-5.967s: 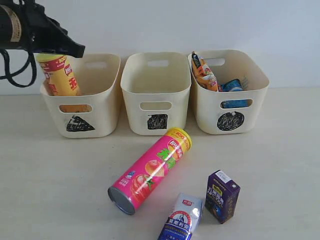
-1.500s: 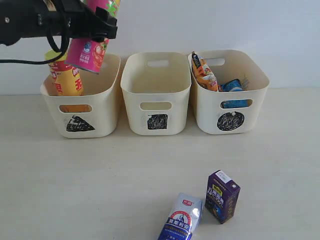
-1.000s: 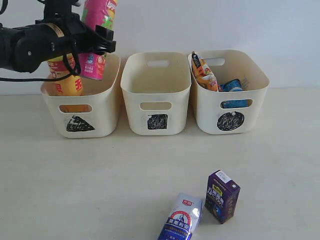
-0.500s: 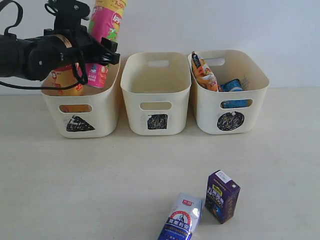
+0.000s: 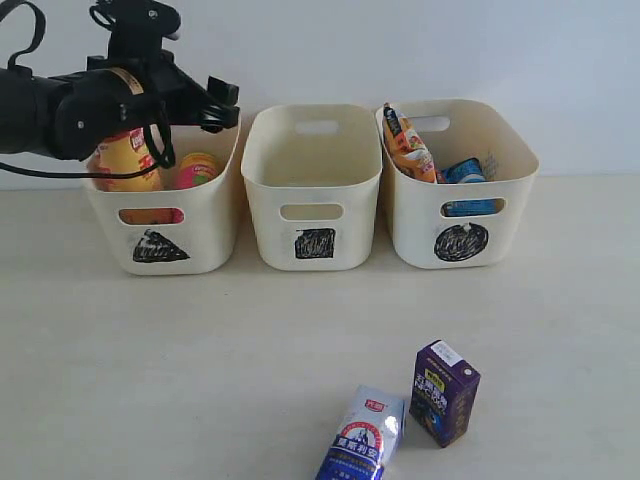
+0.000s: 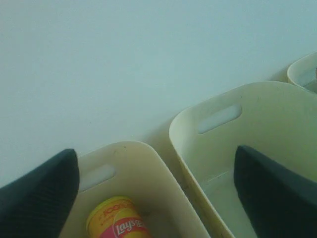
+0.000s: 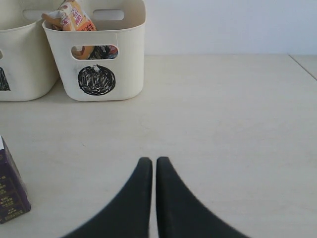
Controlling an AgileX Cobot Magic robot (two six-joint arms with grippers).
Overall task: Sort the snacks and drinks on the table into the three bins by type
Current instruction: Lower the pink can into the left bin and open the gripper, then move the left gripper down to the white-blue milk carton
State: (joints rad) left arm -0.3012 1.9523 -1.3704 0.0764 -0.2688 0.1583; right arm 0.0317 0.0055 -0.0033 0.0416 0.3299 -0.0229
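Over the triangle bin (image 5: 205, 245) the left hand (image 6: 154, 166) hangs open; right hand (image 7: 154, 161) closed, empty

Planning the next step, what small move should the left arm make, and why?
Probably lift clear of the triangle bin: left jaws stand open, the pink tube already sits inside, the purple carton and white-and-blue carton lie unsorted on the table.

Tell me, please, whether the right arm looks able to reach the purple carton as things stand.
Probably yes: the purple carton sits close beside the right end effector with only bare table between them, though its closed jaws must open first.
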